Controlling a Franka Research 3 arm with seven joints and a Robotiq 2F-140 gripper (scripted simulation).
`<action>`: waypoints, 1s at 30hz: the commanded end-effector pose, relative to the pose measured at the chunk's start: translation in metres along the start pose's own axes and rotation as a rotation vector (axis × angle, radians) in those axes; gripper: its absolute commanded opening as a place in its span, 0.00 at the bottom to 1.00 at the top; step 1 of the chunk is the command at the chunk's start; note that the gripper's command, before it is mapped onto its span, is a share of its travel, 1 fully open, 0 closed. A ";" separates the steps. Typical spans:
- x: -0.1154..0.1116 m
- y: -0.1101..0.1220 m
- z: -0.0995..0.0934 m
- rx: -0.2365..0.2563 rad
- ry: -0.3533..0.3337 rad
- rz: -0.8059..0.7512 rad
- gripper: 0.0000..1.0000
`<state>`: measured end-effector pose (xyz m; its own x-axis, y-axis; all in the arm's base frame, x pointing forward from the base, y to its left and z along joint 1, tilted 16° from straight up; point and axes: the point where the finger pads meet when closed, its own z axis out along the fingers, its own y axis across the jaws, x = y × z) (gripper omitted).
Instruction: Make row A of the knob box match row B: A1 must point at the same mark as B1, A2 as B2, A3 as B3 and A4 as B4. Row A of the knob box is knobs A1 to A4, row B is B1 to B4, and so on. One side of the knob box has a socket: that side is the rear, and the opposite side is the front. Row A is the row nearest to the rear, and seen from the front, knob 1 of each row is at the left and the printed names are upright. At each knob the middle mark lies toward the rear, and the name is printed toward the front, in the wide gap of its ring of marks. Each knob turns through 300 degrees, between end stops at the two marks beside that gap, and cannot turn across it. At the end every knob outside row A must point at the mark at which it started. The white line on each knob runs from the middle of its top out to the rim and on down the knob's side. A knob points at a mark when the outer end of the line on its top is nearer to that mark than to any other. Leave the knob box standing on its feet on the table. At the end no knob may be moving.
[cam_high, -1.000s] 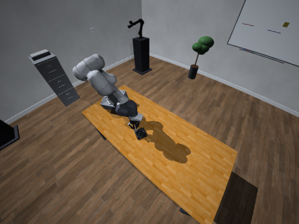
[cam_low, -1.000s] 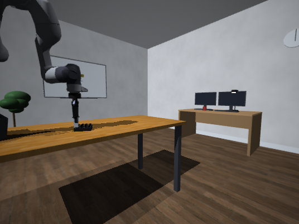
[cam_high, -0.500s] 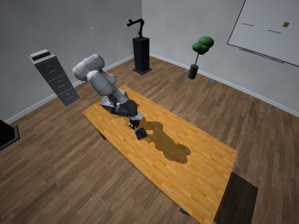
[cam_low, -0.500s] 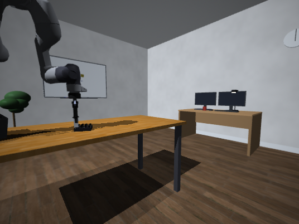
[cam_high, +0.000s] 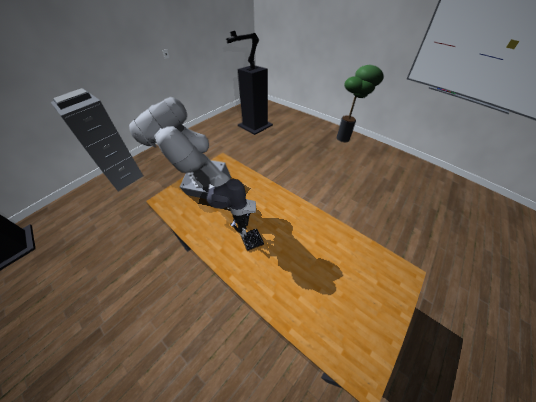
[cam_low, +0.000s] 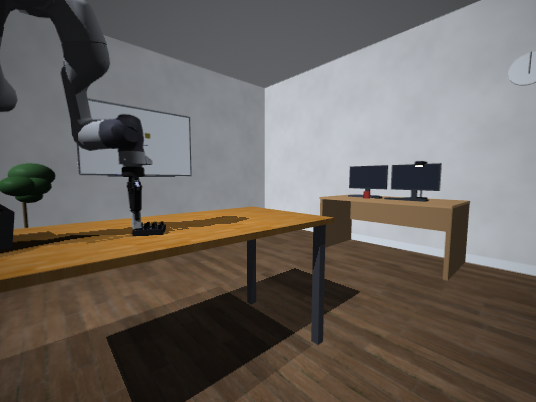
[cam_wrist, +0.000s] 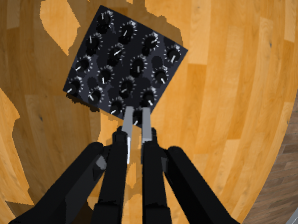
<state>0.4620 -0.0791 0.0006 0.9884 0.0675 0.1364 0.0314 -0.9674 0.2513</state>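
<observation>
The knob box (cam_wrist: 125, 63) is a small black square box with several rows of black knobs with white lines. It stands on the wooden table (cam_high: 285, 260) and also shows in the top view (cam_high: 253, 240) and the exterior view (cam_low: 149, 229). My gripper (cam_wrist: 137, 118) points straight down at the box's corner nearest the wrist camera. Its fingers stand narrow, closed around a corner knob that they mostly hide. The printed names are too small to read. The gripper also shows in the top view (cam_high: 242, 229) and the exterior view (cam_low: 135, 222).
The arm's base (cam_high: 202, 182) is mounted at the table's end near the box. The arm casts a long shadow (cam_high: 300, 260) over the table. A filing cabinet (cam_high: 97, 137), a plant (cam_high: 357, 100) and a desk with monitors (cam_low: 400, 200) stand well away.
</observation>
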 end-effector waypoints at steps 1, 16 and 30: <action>0.001 -0.001 0.000 0.015 -0.011 -0.155 0.05; 0.001 -0.001 0.000 0.017 -0.009 -0.371 0.05; 0.001 -0.001 0.000 0.018 -0.008 -0.570 0.05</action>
<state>0.4619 -0.0792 0.0006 0.8852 0.4647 0.0215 0.4399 -0.8512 0.2862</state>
